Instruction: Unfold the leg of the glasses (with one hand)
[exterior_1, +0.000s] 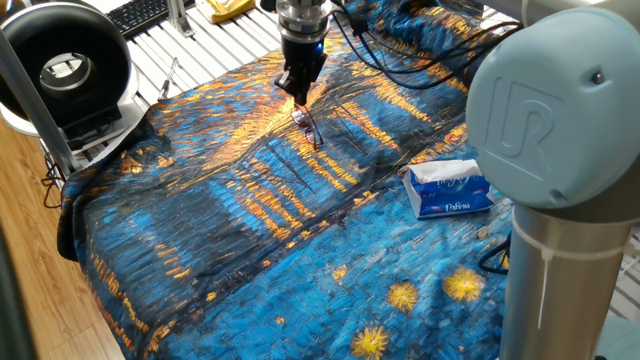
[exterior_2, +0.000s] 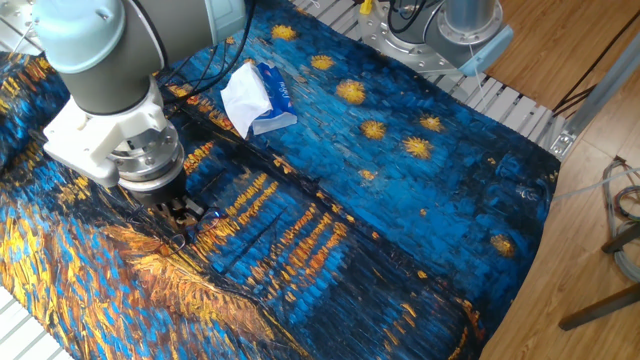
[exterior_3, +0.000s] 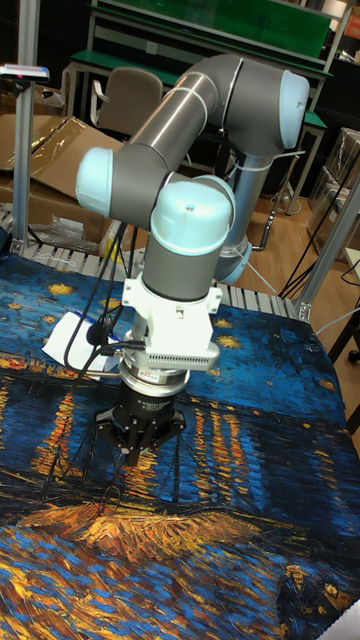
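Observation:
The glasses (exterior_1: 310, 128) are a thin dark wire frame lying on the orange-streaked part of the painted cloth. In the other fixed view the thin wire frame of the glasses (exterior_2: 181, 238) shows. My gripper (exterior_1: 298, 97) points straight down at their far end, its black fingers drawn together above the thin wire there. From the other side the gripper (exterior_2: 181, 210) stands just above the frame, clear of the cloth. In the tall view the gripper (exterior_3: 134, 456) tapers to a narrow tip, and the glasses show faintly below it.
A blue and white tissue pack (exterior_1: 449, 188) lies to the right on the cloth, seen too as the tissue pack (exterior_2: 255, 95). A black round fan (exterior_1: 63, 68) stands at the table's left end. Black cables (exterior_1: 420, 55) trail across the far cloth.

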